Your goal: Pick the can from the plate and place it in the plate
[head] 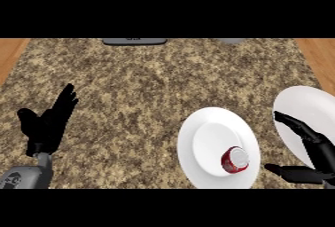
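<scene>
A red can (235,160) with a silver top stands upright on the near right part of a white plate (208,133). A second white plate (306,106) lies at the right edge, partly cut off. My right hand (309,153) is open just right of the can, fingers stretched over the second plate's near rim and thumb pointing left toward the can, with a small gap between them. At the left my left hand (47,122) rests open, fingers up, holding nothing.
The counter top (144,84) is speckled brown stone with wooden strips at both far corners. A dark grey flat object (134,41) lies at the far edge, and a pale object (230,41) peeks in beside it.
</scene>
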{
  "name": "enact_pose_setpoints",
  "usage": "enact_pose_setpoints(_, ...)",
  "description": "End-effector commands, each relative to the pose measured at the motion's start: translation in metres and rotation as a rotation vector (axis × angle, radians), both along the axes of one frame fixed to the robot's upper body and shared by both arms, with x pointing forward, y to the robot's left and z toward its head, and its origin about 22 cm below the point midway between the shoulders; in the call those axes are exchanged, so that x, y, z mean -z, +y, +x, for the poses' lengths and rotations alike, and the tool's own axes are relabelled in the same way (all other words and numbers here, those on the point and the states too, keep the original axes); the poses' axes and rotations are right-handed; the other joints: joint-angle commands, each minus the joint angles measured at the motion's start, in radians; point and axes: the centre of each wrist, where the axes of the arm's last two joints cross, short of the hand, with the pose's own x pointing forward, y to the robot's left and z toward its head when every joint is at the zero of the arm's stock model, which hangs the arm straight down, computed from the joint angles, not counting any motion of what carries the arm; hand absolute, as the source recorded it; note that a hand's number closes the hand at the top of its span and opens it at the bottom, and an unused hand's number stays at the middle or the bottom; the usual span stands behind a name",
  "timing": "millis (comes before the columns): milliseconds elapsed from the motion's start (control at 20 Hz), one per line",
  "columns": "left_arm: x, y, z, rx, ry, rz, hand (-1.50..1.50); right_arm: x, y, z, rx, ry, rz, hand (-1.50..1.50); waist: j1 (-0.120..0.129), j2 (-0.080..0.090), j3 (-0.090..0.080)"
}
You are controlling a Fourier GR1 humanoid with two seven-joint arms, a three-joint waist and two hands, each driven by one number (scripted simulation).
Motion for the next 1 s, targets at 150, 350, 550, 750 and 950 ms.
enact_pose_setpoints(150,-0.003,-0.008,0.031,0.0,-0.004,-0.014,0.0,-0.002,-0.004,-0.008,-0.097,0.038,-0.234,-1.5,0.005,-0.001,-0.002)
enact_pose_setpoints(350,0.012,-0.002,-0.005,0.011,0.015,0.008,0.0,-0.011,-0.006,-0.019,-0.078,0.07,-0.306,-1.5,0.012,-0.003,-0.001)
enact_pose_setpoints(550,-0.012,0.006,0.011,0.017,-0.006,0.006,0.0,-0.029,0.006,-0.008,-0.118,0.133,-0.378,-1.5,0.014,-0.003,-0.001)
enact_pose_setpoints(750,-0.004,-0.013,0.015,0.027,-0.001,0.008,0.0,-0.035,0.03,-0.013,-0.162,0.215,-0.497,-1.5,0.012,-0.003,-0.002)
enact_pose_setpoints(950,0.004,-0.021,0.006,0.006,0.008,0.011,0.0,-0.028,0.048,-0.022,-0.162,0.214,-0.61,-1.5,0.011,-0.003,-0.001)
